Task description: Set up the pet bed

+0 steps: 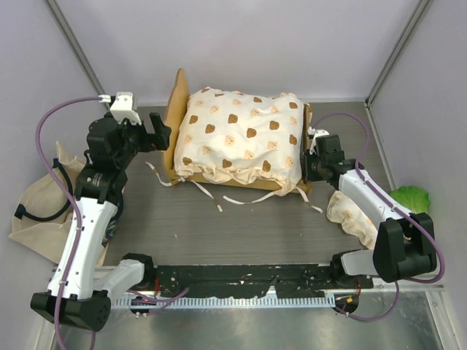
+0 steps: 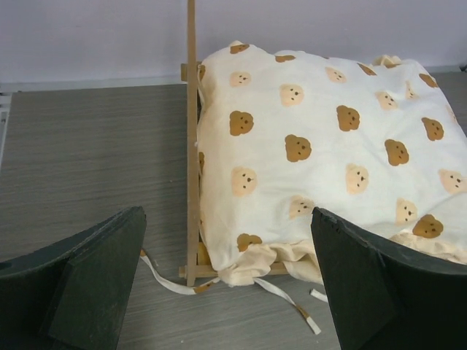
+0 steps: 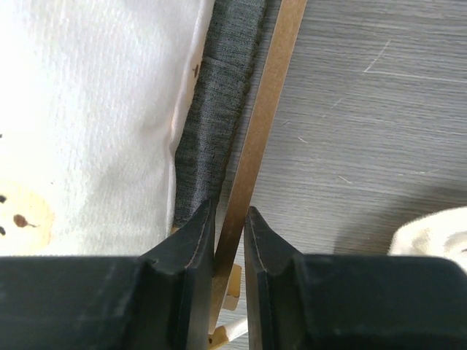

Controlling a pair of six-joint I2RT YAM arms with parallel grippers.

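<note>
My right gripper (image 3: 230, 215) is pinched narrow on the thin wooden rail (image 3: 271, 102) at the right end of the pet bed (image 1: 177, 102) — one finger on the inner side against the grey fabric (image 3: 219, 95), the other on the outer side. The bite looks to be near the fingertips, so I judge it shallow. Any pull should be slow and along the tabletop (image 1: 219, 233), not upward, or the rail may slip out or the light frame may tip.

My left gripper (image 2: 228, 219) hangs wide open, holding nothing, near the headboard (image 2: 191, 109) but apart from it.

The bed sits at the far middle of the tabletop, between the two grippers. The bear-print cushion (image 1: 241, 135) is puffed up on it and bulges over the near side, and loose ties (image 1: 208, 191) trail on the tabletop in front. If I shift the frame, I would bring the left gripper in to steady the headboard first — and check that the ties do not drag under the frame.
</note>
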